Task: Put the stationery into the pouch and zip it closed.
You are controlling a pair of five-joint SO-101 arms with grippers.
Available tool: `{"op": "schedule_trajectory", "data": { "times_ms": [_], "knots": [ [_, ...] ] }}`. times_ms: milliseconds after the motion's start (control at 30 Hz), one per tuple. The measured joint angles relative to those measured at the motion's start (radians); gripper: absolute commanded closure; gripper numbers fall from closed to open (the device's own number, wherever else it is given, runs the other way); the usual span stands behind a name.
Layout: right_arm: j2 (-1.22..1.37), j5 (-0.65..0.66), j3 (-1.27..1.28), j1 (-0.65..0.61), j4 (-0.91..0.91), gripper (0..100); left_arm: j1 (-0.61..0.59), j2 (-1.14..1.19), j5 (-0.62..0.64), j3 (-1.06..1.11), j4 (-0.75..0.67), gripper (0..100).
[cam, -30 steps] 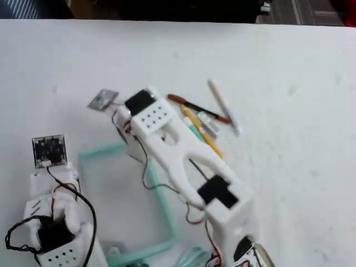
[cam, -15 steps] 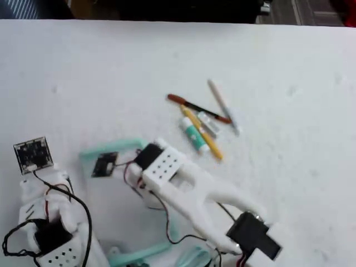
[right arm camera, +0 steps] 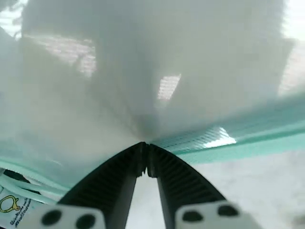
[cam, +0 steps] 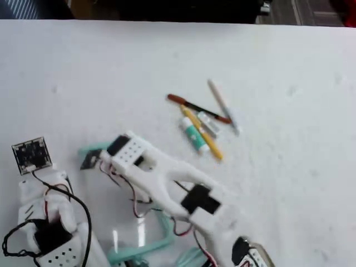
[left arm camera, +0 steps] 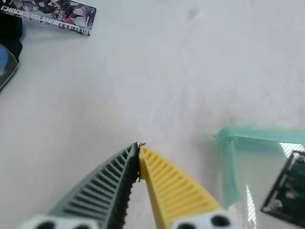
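The pouch [cam: 146, 247], clear with a teal edge, lies on the white bench [cam: 278, 55] at the near side, left of centre. The right arm [cam: 167, 178] lies across it from the near right. We see the right hand [right arm camera: 145, 155] down at the pouch's right edge, its black fingers closed tip to tip on the clear film just inside the teal edge, and the film puckers toward the tips. The left hand [left arm camera: 139, 149], one finger grey and one yellow, is pressed shut with nothing in it, over bare bench just left of the pouch's corner. The stationery lies loose in a small heap, well apart from the pouch to the far right. In it we see a red-brown pen [cam: 197, 107], a white pen [cam: 222, 105], a yellow pencil [cam: 214, 149] and a teal glue stick [cam: 193, 134]. A printed card [left arm camera: 57, 13] lies on the bench ahead of the left hand.
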Motion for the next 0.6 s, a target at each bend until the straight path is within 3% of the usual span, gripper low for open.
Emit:
{"op": "schedule_trajectory", "data": {
  "times_ms": [267, 600],
  "knots": [
    [0.373, -0.092, -0.667, 0.150, 0.196, 98.2, 0.000, 0.000, 0.000, 0.000, 0.000, 98],
    [0.692, -0.109, -1.370, 0.252, 0.212, 98.2, 0.000, 0.000, 0.000, 0.000, 0.000, 98]
  ]
}}
